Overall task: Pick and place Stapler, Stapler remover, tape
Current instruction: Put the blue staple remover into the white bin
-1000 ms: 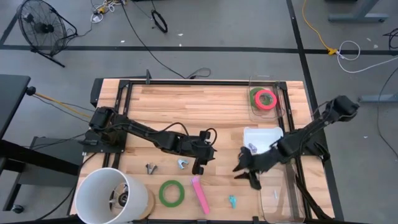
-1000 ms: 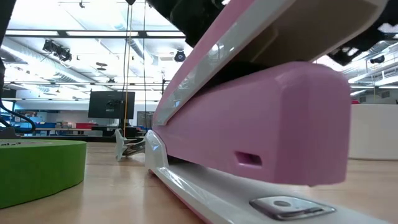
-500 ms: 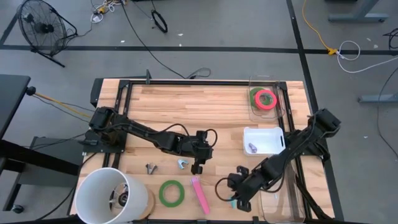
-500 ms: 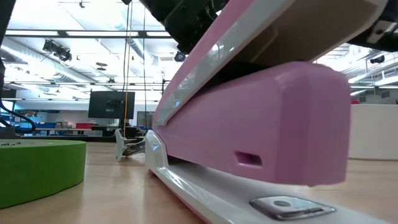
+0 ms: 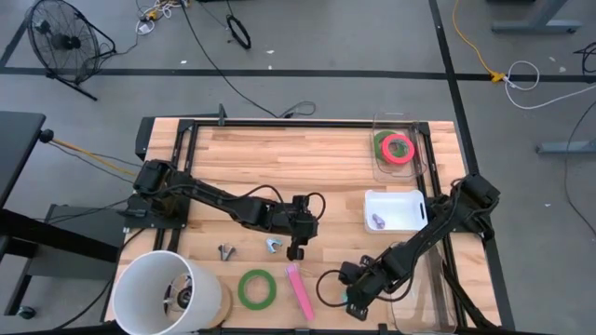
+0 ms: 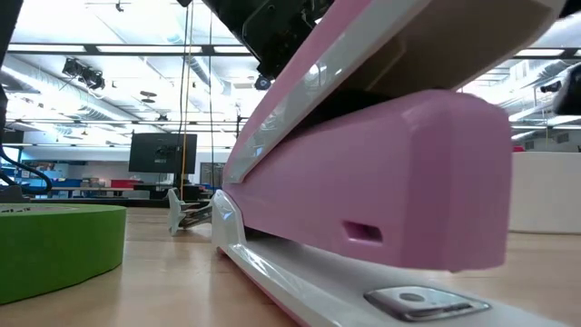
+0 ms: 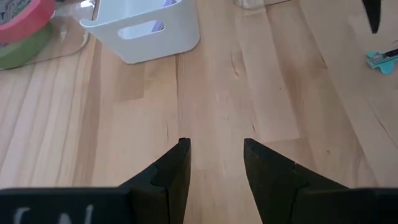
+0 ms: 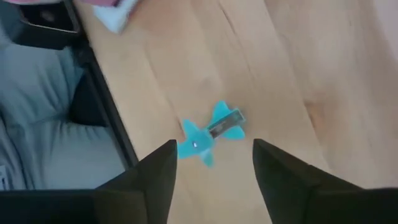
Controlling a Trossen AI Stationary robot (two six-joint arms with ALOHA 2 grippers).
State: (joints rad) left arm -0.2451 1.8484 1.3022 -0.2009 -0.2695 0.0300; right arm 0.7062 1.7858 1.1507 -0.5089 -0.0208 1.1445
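Staple remover: the teal staple remover [image 8: 210, 133] lies flat on the table [image 5: 326, 158] near its front edge, just beside the pink stapler [image 5: 300, 290].
Handling: probably light, stiff plastic with a metal jaw; likely to skid, so take it across the narrow middle between its wings.
Right gripper: the right gripper [image 8: 211, 163] hangs directly over it, fingers apart, not touching.
Left gripper: the left gripper [image 7: 214, 163] waits mid-table, fingers apart and empty.
Bins: white bin [image 5: 396, 210]; red-pink tape [image 5: 398, 148] in the clear tray.
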